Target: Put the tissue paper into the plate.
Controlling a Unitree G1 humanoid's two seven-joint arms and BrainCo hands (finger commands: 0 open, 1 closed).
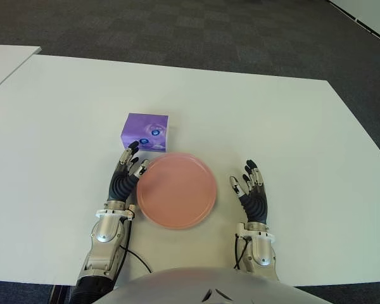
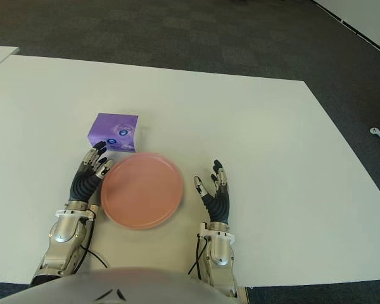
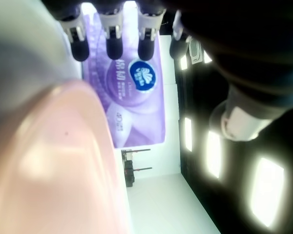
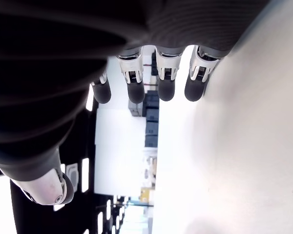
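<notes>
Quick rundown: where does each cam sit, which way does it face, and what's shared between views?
Left eye: on the head, facing forward and down at the table; shows left hand, right hand, both forearms.
Right eye: beside it, same scene and body parts, slightly shifted.
Left wrist: on the left arm, looks along its open fingers to the tissue pack and plate.
Right wrist: on the right arm; open fingers, bare table.
Shared: pack and plate show in both eyes and the left wrist.

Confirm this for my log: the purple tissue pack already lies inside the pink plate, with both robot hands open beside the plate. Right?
Not quite. The purple tissue pack sits on the white table just beyond the pink plate, as the left eye view shows. Left robot hand and right robot hand are open beside the plate.
</notes>
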